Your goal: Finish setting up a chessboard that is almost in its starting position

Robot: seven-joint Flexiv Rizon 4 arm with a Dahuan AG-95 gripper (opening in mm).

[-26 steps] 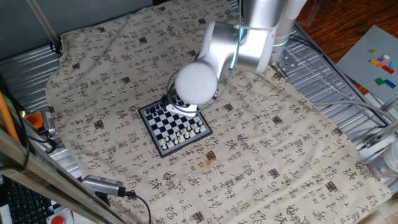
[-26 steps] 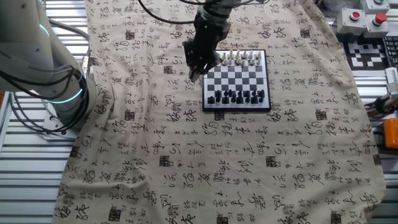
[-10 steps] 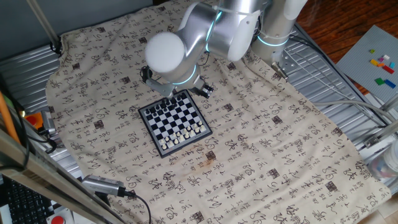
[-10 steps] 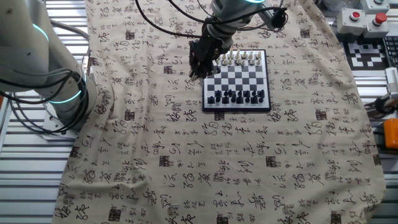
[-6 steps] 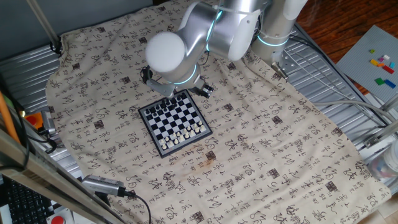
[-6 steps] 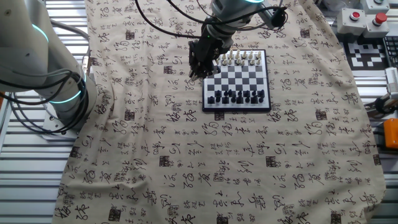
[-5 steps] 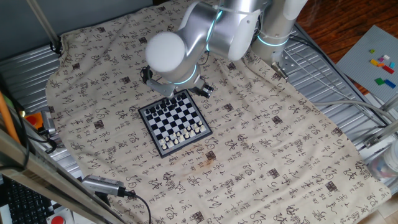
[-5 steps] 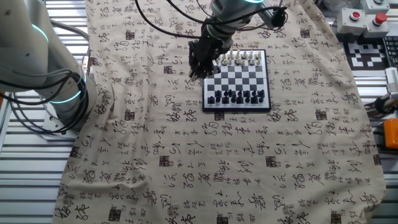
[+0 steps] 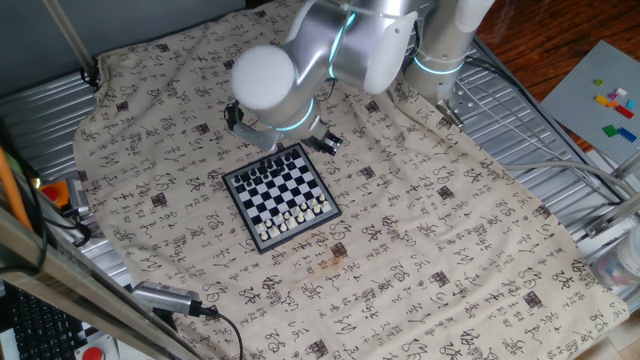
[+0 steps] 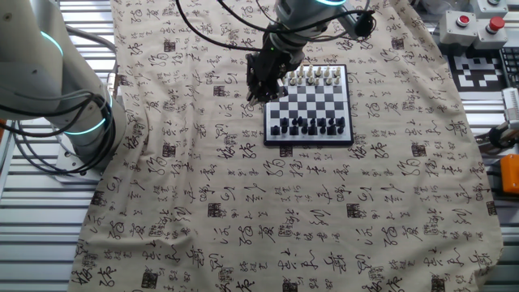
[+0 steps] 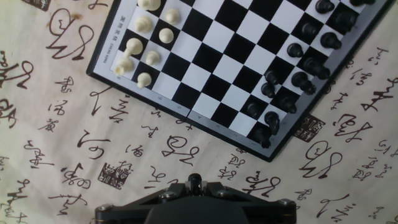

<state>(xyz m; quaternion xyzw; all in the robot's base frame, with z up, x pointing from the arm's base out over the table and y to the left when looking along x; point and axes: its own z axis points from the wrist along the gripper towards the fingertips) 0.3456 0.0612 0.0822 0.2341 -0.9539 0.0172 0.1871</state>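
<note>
The small chessboard (image 9: 262,197) lies on the patterned cloth. In the other fixed view the chessboard (image 10: 308,99) has white pieces (image 10: 312,77) on the far rows and black pieces (image 10: 308,126) on the near rows. My gripper (image 10: 258,88) hangs just off the board's left edge, over the cloth. In the hand view the gripper (image 11: 194,183) is shut on a small black chess piece (image 11: 194,181), of which only the rounded top shows. The board (image 11: 217,93) lies ahead of it, with white pieces (image 11: 146,43) at left and black pieces (image 11: 292,81) at right.
The calligraphy cloth (image 10: 268,211) covers the table. The base of my arm (image 10: 57,73) stands at the left. Red buttons (image 10: 478,23) sit at the back right. A grey plate with coloured bricks (image 9: 605,100) lies off the table, and a brown stain (image 9: 332,262) marks the cloth.
Since 2.6 s ago the arm has changed its pose, with the gripper still just beside the board's edge. In the last second it has barely moved.
</note>
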